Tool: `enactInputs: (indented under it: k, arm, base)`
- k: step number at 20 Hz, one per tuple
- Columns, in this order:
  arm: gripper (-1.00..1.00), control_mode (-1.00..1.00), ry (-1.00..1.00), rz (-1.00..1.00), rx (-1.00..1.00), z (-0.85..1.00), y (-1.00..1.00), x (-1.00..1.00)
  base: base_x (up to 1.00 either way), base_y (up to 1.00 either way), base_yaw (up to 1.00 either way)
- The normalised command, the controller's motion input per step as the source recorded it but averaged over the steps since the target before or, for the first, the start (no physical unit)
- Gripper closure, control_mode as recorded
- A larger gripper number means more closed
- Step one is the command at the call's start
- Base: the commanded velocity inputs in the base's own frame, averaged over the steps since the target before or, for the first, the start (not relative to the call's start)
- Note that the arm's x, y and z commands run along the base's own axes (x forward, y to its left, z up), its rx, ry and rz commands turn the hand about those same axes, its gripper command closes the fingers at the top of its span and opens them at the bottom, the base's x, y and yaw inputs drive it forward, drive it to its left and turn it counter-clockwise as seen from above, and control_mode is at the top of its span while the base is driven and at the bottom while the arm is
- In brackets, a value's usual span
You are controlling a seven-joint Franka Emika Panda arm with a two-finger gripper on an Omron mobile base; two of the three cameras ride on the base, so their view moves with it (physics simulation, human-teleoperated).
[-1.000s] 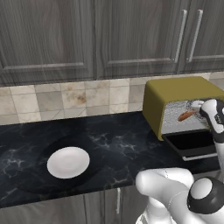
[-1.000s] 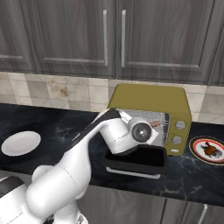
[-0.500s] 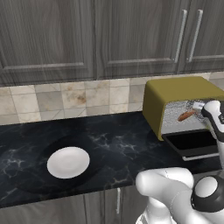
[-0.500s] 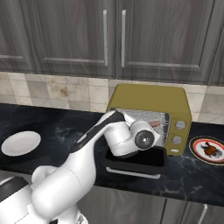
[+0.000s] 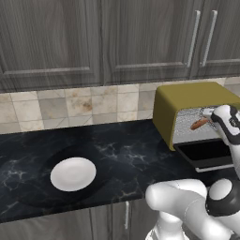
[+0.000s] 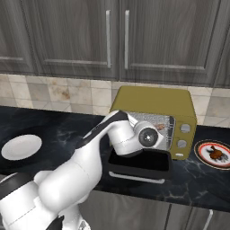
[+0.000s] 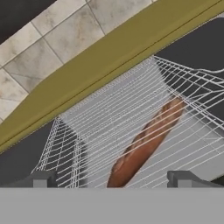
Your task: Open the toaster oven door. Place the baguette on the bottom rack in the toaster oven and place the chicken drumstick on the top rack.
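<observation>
Resting on a wire rack (image 7: 100, 131), the baguette (image 7: 146, 140) could be dragged out if clipped by the wide-spread fingers (image 7: 111, 179).

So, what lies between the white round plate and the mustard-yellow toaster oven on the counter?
Only bare black marble counter separates the white round plate from the mustard-yellow toaster oven, as the left base view shows.

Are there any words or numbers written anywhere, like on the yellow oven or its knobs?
None: no word, number or brand can be read.
The toaster oven has plain yellow sides.
Its knobs bear no marks that can be made out; they are too small to tell.
The white plate and the cabinet doors are blank.
</observation>
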Motion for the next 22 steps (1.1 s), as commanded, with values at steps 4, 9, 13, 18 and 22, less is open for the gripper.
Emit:
enactInputs:
  k: [4, 9, 13, 18, 22]
  arm:
    - [-1.00, -1.00, 0.00, 0.00, 0.05, -0.15, 0.10, 0.15]
    - [-1.00, -1.00, 0.01, 0.04, 0.02, -0.21, 0.10, 0.14]
    - [-1.00, -1.00, 0.00, 0.08, 0.00, -0.09, 0.06, 0.19]
    - [-1.00, -1.00, 0.00, 0.08, 0.00, -0.03, 0.01, 0.20]
    - [-1.00, -1.00, 0.00, 0.01, 0.00, -0.11, 0.00, 0.21]
  base:
    - [0.00, 0.00, 0.00]
    - [0.00, 0.00, 0.00]
    - [0.00, 0.00, 0.00]
    - [0.00, 0.00, 0.00]
    - [0.00, 0.00, 0.00]
